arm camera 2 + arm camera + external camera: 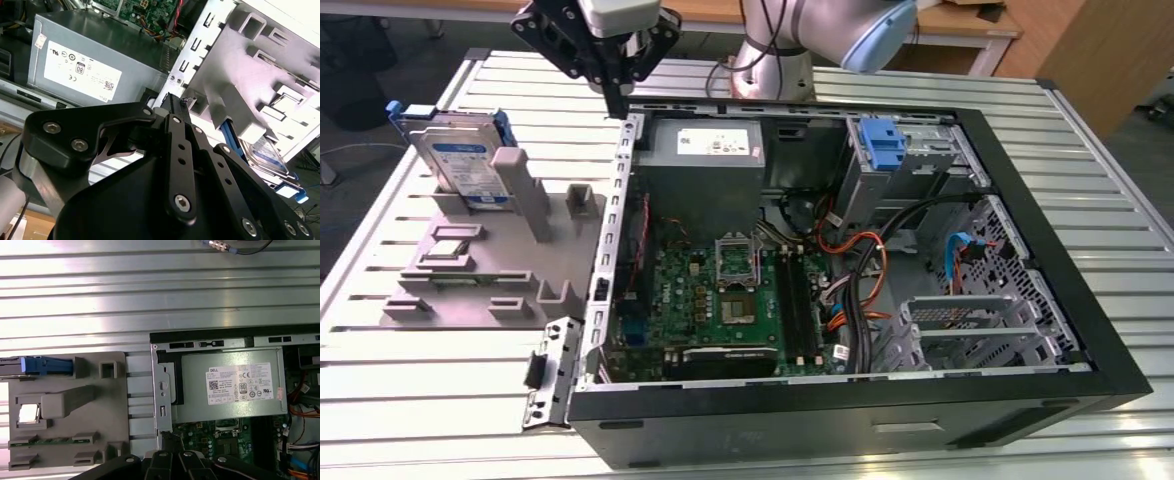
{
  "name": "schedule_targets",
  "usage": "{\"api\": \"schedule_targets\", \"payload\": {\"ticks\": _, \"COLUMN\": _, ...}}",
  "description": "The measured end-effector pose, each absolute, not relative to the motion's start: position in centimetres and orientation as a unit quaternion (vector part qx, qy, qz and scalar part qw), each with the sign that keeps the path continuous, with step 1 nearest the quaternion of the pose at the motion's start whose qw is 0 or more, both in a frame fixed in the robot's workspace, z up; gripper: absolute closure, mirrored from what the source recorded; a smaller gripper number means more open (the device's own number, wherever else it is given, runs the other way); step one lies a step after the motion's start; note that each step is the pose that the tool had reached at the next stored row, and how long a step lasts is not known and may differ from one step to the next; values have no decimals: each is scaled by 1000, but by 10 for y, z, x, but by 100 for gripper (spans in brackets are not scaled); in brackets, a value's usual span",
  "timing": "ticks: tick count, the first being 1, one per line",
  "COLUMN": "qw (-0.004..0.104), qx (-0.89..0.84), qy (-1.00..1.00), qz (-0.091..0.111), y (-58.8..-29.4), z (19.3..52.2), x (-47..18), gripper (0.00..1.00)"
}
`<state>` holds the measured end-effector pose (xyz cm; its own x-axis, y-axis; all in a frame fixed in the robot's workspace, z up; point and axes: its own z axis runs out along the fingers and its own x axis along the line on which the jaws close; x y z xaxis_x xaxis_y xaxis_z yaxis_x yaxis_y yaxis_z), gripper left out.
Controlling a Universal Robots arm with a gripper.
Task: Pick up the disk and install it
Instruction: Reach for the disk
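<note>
The disk (462,158) stands upright in a slot at the far end of a grey holder (467,275), on the exterior view's left, outside the computer case. It is silver with a white-and-blue label and a blue frame. Edge-on it is a blue strip (44,365) in the first wrist view, and part of its silver face (265,152) appears in the second wrist view. My gripper (616,110) hangs over the case's side wall near the power supply, to the exterior view's right of the disk and apart from it. Its black fingers (172,102) meet at the tips with nothing between them.
The open computer case (1067,330) lies on a ribbed metal table (414,350). Inside are a grey power supply (235,385), a green motherboard (720,300), loose cables, and a metal drive cage with an upright blue bracket (883,145). A second perforated cage (974,325) sits nearer the front.
</note>
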<state>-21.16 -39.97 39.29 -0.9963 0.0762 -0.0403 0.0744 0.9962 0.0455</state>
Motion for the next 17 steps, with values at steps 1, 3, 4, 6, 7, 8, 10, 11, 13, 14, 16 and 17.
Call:
{"api": "schedule_targets", "payload": {"ticks": 1, "qw": 21, "qx": 38, "qy": 999, "qz": 22, "y": -400, "z": 393, "x": -213, "gripper": 89}}
{"api": "schedule_targets", "payload": {"ticks": 3, "qw": 21, "qx": 38, "qy": 999, "qz": 22, "y": -400, "z": 393, "x": -213, "gripper": 89}}
{"api": "schedule_targets", "payload": {"ticks": 4, "qw": 21, "qx": 38, "qy": 999, "qz": 22, "y": -400, "z": 393, "x": -213, "gripper": 89}}
{"api": "schedule_targets", "payload": {"ticks": 6, "qw": 21, "qx": 38, "qy": 999, "qz": 22, "y": -400, "z": 393, "x": -214, "gripper": 89}}
{"api": "schedule_targets", "payload": {"ticks": 7, "qw": 21, "qx": 38, "qy": 999, "qz": 22, "y": -400, "z": 393, "x": -214, "gripper": 89}}
{"api": "schedule_targets", "payload": {"ticks": 8, "qw": 21, "qx": 38, "qy": 999, "qz": 22, "y": -400, "z": 393, "x": -214, "gripper": 89}}
{"api": "schedule_targets", "payload": {"ticks": 10, "qw": 21, "qx": 38, "qy": 999, "qz": 22, "y": -400, "z": 393, "x": -214, "gripper": 89}}
{"api": "schedule_targets", "payload": {"ticks": 11, "qw": 21, "qx": 38, "qy": 999, "qz": 22, "y": -400, "z": 393, "x": -214, "gripper": 89}}
{"api": "schedule_targets", "payload": {"ticks": 13, "qw": 21, "qx": 38, "qy": 999, "qz": 22, "y": -400, "z": 393, "x": -214, "gripper": 89}}
{"api": "schedule_targets", "payload": {"ticks": 14, "qw": 21, "qx": 38, "qy": 999, "qz": 22, "y": -400, "z": 393, "x": -215, "gripper": 89}}
{"api": "schedule_targets", "payload": {"ticks": 16, "qw": 21, "qx": 38, "qy": 999, "qz": 22, "y": -400, "z": 393, "x": -216, "gripper": 89}}
{"api": "schedule_targets", "payload": {"ticks": 17, "qw": 21, "qx": 38, "qy": 999, "qz": 22, "y": -400, "z": 393, "x": -217, "gripper": 89}}
